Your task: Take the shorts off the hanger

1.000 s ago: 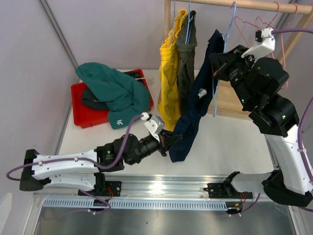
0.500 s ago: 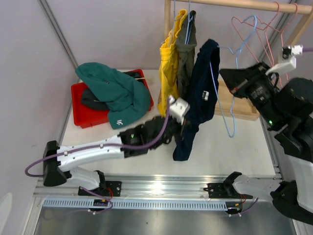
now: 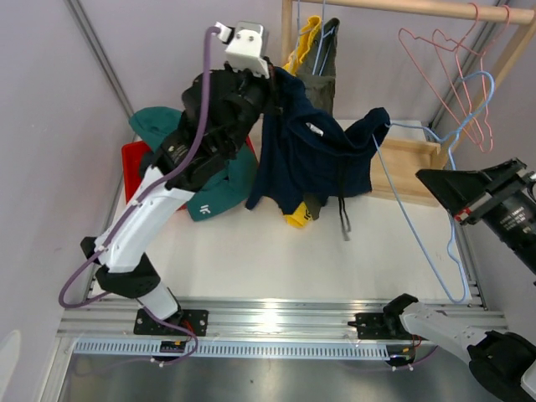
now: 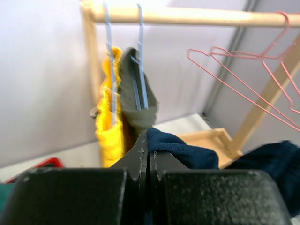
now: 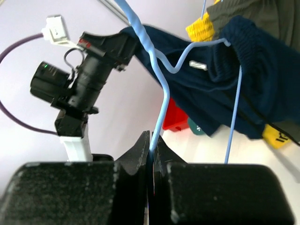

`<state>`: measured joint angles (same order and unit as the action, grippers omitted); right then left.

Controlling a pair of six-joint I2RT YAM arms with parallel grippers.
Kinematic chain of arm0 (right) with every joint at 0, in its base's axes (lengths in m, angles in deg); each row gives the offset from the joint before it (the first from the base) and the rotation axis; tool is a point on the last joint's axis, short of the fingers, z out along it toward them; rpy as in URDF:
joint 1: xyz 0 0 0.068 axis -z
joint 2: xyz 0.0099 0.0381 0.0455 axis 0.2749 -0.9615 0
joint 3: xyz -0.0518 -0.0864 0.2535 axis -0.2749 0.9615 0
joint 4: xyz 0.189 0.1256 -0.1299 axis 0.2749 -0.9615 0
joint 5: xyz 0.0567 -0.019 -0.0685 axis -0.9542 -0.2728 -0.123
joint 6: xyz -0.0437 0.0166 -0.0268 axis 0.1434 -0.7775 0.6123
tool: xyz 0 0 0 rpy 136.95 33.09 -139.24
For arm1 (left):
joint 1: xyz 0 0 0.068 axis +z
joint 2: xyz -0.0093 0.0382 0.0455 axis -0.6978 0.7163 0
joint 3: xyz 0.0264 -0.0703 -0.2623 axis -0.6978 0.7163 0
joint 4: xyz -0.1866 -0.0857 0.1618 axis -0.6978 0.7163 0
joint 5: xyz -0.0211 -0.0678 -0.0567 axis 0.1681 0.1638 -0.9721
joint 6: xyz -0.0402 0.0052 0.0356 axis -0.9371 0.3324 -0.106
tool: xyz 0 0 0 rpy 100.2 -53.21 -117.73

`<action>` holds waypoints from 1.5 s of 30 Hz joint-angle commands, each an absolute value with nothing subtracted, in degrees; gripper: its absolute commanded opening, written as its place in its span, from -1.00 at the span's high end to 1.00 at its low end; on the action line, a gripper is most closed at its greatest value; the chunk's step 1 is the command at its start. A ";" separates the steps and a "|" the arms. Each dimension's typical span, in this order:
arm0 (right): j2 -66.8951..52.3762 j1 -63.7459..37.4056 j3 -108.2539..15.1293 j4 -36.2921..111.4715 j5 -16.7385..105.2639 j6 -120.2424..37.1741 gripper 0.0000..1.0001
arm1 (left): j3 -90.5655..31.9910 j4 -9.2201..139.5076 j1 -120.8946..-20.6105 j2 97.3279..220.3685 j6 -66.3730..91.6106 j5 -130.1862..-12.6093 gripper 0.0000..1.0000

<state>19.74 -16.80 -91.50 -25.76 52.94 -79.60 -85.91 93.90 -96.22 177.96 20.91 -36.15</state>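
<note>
The navy shorts (image 3: 314,155) are stretched out in the air between my two grippers. My left gripper (image 3: 273,77) is raised high and shut on one edge of them (image 4: 187,151). Their other end still hangs on a corner of the light blue hanger (image 3: 419,226). My right gripper (image 3: 423,174) is shut on that hanger's wire (image 5: 161,103), off the rail. Yellow shorts (image 3: 303,46) and olive-grey shorts (image 3: 325,77) hang on blue hangers on the wooden rail (image 4: 187,15). Teal shorts (image 3: 219,186) lie over the red bin (image 3: 130,159). The black shorts are hidden.
Empty pink hangers (image 3: 452,59) hang at the rail's right end. The wooden rack's base (image 3: 410,172) and slanted post (image 3: 511,50) stand at back right. The grey wall is close on the left. My left arm (image 3: 159,209) crosses above the bin.
My left gripper has swung up and left with the navy shorts. My right gripper has pulled the blue hanger right and towards me. The shorts are now stretched between them.
</note>
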 commanded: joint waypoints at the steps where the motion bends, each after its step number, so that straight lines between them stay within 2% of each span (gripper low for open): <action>1: 19.06 -15.95 -95.12 -28.70 51.81 -77.09 1.00 | -89.40 97.40 -95.85 172.76 27.62 -28.37 1.00; 5: 19.59 -16.30 -92.49 -26.51 54.10 -76.21 1.00 | -87.46 99.49 -89.54 166.34 30.79 -23.41 1.00; 6: 19.59 -16.21 -91.26 -26.07 54.10 -76.12 1.00 | -87.46 100.63 -84.47 165.89 29.14 -24.28 1.00; 9: 18.81 -16.30 -89.32 -23.52 54.01 -75.50 1.00 | -88.25 104.68 -74.53 165.97 25.71 -30.25 1.00; 13: 16.35 -16.56 -89.23 -21.94 54.45 -73.92 1.00 | -95.17 109.16 -65.63 171.50 24.64 -36.06 1.00; 18: 14.76 -16.65 -87.74 -20.62 55.94 -71.64 1.00 | -96.51 107.68 -55.44 175.90 19.02 -44.04 1.00; 22: 13.27 -16.65 -87.56 -20.70 56.39 -69.88 1.00 | -96.07 104.96 -51.64 181.95 18.57 -45.56 1.00; 28: 10.54 -16.47 -90.20 -20.96 52.61 -68.65 1.00 | -84.40 96.09 -46.72 187.67 14.72 -44.15 1.00; 34: 11.15 -16.30 -85.89 -17.98 52.96 -68.03 1.00 | -76.23 93.00 -45.22 189.70 12.77 -44.07 0.99; 35: 10.81 -16.04 -85.63 -17.37 52.96 -67.77 1.00 | -75.43 93.17 -45.05 189.70 11.90 -44.24 0.87; 36: 9.50 -15.77 -86.67 -16.58 53.05 -67.33 1.00 | -74.03 93.70 -44.78 189.61 11.20 -44.76 0.60; 37: 8.35 -15.34 -88.07 -16.66 53.05 -66.89 1.00 | -73.32 94.66 -44.61 189.61 10.23 -45.20 0.14; 38: 6.86 -14.03 -89.74 -17.09 52.96 -65.76 1.00 | -71.57 96.76 -44.43 189.44 8.22 -46.95 -0.82; 39: 3.89 -13.23 -93.32 -17.36 52.61 -65.05 1.00 | -71.20 97.65 -44.43 188.83 7.33 -48.18 -0.99; 41: 0.62 -10.51 -97.73 -18.06 50.78 -63.12 1.00 | -67.70 99.41 -44.43 187.25 5.92 -50.55 -0.99; 43: -4.37 -3.76 -104.39 -19.03 47.79 -62.14 1.00 | -64.62 98.28 -44.60 181.66 6.00 -51.88 -0.99; 45: -7.11 4.04 -107.23 -18.42 45.06 -61.79 1.00 | -56.63 94.86 -46.01 176.63 6.71 -52.59 -0.99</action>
